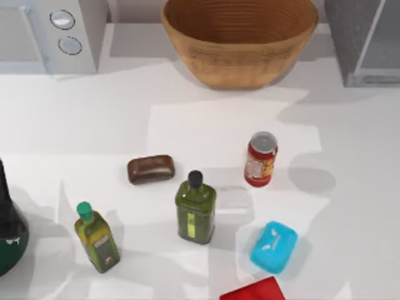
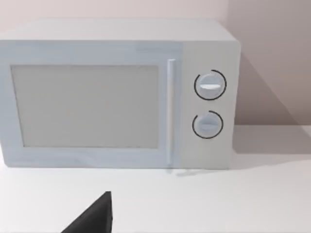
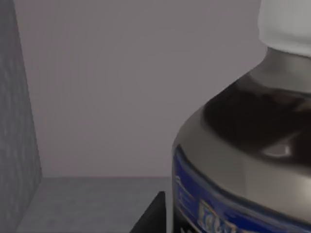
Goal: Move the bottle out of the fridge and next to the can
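Observation:
The bottle (image 3: pixel 243 145) stands inside the fridge (image 3: pixel 97 199), very close in the right wrist view, with a white cap, a grey label and a blue band. My right gripper (image 3: pixel 228 218) is shut on it, and one dark finger (image 3: pixel 151 213) lies against its side. In the top view the fridge (image 1: pixel 362 44) stands at the back right corner. The red can (image 1: pixel 260 159) stands upright right of the table's middle. My left arm (image 1: pixel 7 231) is parked at the table's left edge.
A white microwave (image 1: pixel 50 31) stands at the back left and a wicker basket (image 1: pixel 240 37) at the back middle. An olive bottle (image 1: pixel 195 209), a yellow-green bottle (image 1: pixel 97 237), a brown block (image 1: pixel 150 169), a blue object (image 1: pixel 274 247) and a red object (image 1: pixel 253 291) crowd the front.

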Robot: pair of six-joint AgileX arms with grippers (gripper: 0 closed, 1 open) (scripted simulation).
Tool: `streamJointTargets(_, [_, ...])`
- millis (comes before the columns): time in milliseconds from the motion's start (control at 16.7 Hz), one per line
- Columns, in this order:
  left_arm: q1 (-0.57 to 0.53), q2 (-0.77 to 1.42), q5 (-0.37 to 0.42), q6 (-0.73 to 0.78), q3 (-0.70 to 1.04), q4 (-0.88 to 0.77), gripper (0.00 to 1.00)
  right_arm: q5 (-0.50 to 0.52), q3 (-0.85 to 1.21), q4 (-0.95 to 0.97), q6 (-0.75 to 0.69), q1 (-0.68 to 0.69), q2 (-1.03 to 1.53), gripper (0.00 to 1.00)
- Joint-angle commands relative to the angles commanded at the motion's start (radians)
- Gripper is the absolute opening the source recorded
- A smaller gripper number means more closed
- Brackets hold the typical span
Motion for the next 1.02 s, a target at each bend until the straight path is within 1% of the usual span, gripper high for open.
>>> streamJointTargets(180, [0.0,0.0,0.0,0.0,0.0,0.0,1.0,-0.027,-0.198,0.061,0.0,-0.022,-0.12,0.0])
streamJointTargets(360, [0.0,0.0,0.0,0.0,0.0,0.0,1.0,-0.047,-0.315,0.109,0.0,-0.038,-0.209,0.0])
streamJointTargets(720, [0.0,0.0,0.0,0.0,0.0,0.0,1.0,-0.049,-0.338,0.121,0.002,-0.035,-0.224,0.0])
streamJointTargets(900, [0.0,0.0,0.0,0.0,0.0,0.0,1.0,0.017,-0.38,0.186,0.002,0.032,-0.204,0.0])
streamJointTargets(1020, [0.0,0.0,0.0,0.0,0.0,0.0,1.0,0.111,-0.439,0.264,0.002,0.128,-0.188,0.0])
